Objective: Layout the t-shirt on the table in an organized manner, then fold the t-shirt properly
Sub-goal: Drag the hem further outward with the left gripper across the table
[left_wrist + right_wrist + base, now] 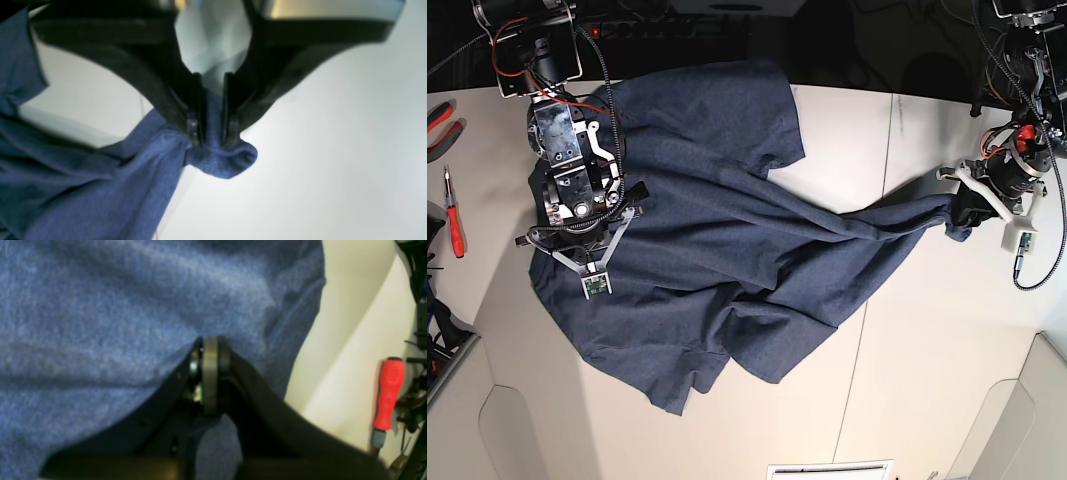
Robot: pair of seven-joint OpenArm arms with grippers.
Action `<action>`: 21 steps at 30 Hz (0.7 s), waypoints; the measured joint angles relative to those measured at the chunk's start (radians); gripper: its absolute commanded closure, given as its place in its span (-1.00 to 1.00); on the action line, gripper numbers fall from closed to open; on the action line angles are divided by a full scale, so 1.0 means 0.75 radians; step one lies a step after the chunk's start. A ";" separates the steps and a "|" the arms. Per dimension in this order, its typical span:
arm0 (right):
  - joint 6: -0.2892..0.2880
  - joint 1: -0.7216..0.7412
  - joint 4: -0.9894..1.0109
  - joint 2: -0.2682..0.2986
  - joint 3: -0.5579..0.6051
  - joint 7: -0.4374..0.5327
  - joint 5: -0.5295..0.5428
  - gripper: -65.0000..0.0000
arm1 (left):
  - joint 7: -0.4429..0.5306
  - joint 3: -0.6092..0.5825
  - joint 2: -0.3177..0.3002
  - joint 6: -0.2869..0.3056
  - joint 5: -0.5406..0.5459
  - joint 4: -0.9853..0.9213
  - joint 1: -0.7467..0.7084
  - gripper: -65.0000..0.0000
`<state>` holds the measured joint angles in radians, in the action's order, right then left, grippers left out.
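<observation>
The big, soft, dark blue cotton t-shirt (697, 270) lies bunched on the wide, flat, pale table (927, 400), so this looks like the spreading-out step, with no folding begun. In the base view most of the shirt sits in a wrinkly heap on the left and middle of the table, and one part is pulled out into a long, thin, twisted tail that reaches to the right. The black left gripper (212, 135) is at the end of that tail. Its two curved fingers stand a little apart with a small lump of blue cloth between them; the picture is blurry, so I cannot tell if it is holding tight or letting go. The black right gripper (208, 350) is pinched closed on the shirt near the left side of the heap, and fuzzy blue cloth fills nearly all of its view. The cloth looks floppy and speckled, with deep folds, and it will likely sag and drag instead of sliding flat. The table looks smooth and matte. A red-handled tool (388, 395) lies off to the side, away from the shirt. Next, I think the arms must pull the cloth apart sideways until the wrinkles go, and then lay it down flat.
</observation>
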<state>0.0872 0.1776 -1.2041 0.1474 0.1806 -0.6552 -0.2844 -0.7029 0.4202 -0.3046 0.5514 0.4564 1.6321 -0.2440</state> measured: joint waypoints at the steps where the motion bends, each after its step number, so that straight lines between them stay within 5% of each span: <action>1: 0.000 -0.001 0.000 -0.001 -0.005 0.000 0.000 1.00 | 0.002 0.000 0.000 0.001 -0.034 0.001 -0.004 0.61; 7: -0.002 0.003 0.003 -0.001 -0.061 0.013 0.009 1.00 | 0.022 -0.001 -0.012 0.003 -0.280 0.000 -0.064 0.61; 12: -0.006 0.032 0.014 0.002 -0.094 -0.006 0.014 1.00 | 0.114 0.001 -0.097 -0.174 -0.281 0.004 -0.054 0.61; 17: -0.007 0.099 0.015 -0.002 -0.094 -0.011 0.041 1.00 | 0.120 -0.001 -0.096 -0.174 -0.092 0.050 0.029 0.61; 21: -0.007 0.155 0.002 -0.004 -0.096 -0.014 0.091 1.00 | 0.132 0.001 -0.070 -0.025 0.105 0.057 0.130 0.62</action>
<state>0.0822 0.2939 -1.2026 0.1444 0.1089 -0.6659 -0.2161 -0.6041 0.4210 -0.3569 0.5323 0.5354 1.6749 -0.1463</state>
